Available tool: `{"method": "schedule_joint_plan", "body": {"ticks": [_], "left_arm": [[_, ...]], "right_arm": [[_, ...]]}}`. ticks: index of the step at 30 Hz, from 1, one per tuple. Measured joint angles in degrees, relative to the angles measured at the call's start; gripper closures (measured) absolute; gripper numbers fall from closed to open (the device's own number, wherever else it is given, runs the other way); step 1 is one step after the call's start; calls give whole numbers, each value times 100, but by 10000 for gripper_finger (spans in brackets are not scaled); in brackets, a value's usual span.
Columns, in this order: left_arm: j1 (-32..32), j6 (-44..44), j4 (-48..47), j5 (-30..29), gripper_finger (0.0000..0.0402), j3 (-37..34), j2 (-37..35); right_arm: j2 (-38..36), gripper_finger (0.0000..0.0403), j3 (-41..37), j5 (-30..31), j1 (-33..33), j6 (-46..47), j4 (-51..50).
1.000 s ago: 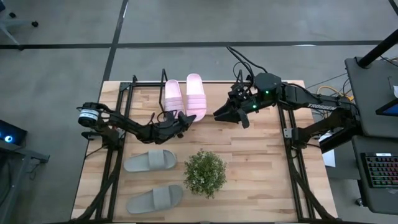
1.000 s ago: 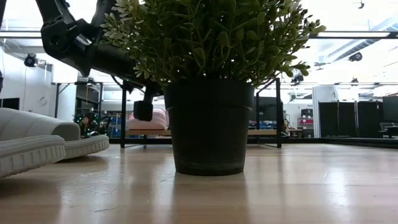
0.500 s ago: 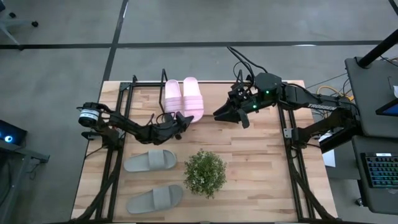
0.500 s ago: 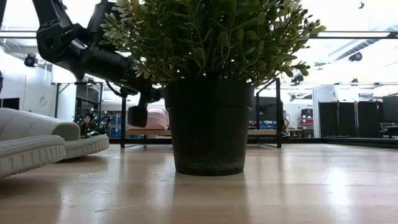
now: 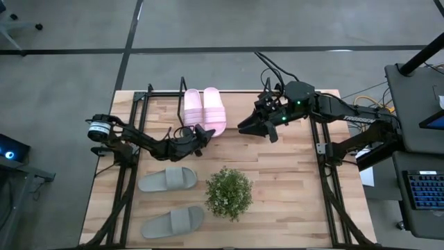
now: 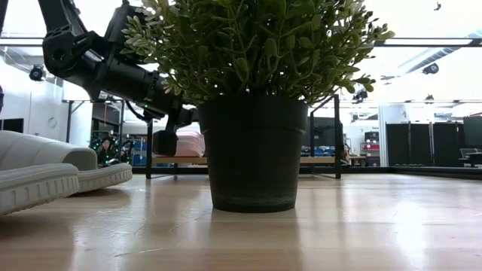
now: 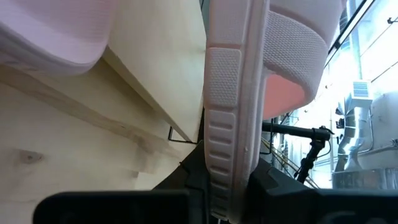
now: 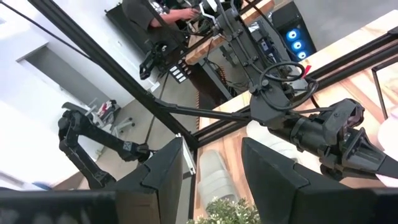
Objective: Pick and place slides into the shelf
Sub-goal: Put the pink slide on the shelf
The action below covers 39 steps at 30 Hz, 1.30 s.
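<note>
Two pale pink slides lie side by side at the table's far edge, on the shelf [image 5: 143,97] with black rails. The left one [image 5: 192,106] rests sole-down on the shelf's light board [image 7: 146,84]. My left gripper [image 5: 203,132] is shut on the right one [image 5: 216,110]. My right gripper [image 5: 244,128] hangs open to the right of the pink slides, above the table, with nothing between its fingers. Two grey slides [image 5: 167,179] [image 5: 173,222] lie sole-down on the near left of the tabletop. My left gripper pinches the right pink slide's near end [image 7: 225,186] between its two fingers, one on the ribbed sole and one on the footbed side. The fingers come nearly level from the table's near-left side, along the slide. The slide's far part reaches over the shelf's board.
A bushy green plant [image 5: 229,193] in a dark pot [image 6: 252,154] stands near the table's middle, just right of the grey slides [image 6: 38,177]. Black frame rails run along both side edges of the table. A person shows beyond the table in the right wrist view.
My left gripper has sunk a little and rolled about its own line, still shut on the pink slide. The held slide has drawn slightly toward the table's near edge, so that its far end now stands level with the other pink slide's.
</note>
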Motion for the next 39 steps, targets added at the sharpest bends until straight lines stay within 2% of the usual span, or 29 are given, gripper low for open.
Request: {"method": "schedule_joint_plan", "body": {"ticks": [9,26,39], "left_arm": [[133,-336,2,106,377,22,0],[374,-306,-15,175,377,46,0],[376,-696,-595,217,377,53,0]], "right_arm": [[11,248,0,55,0,2,22],[15,248,0,76,0,24,42],[15,248,0,76,0,109,245]]}}
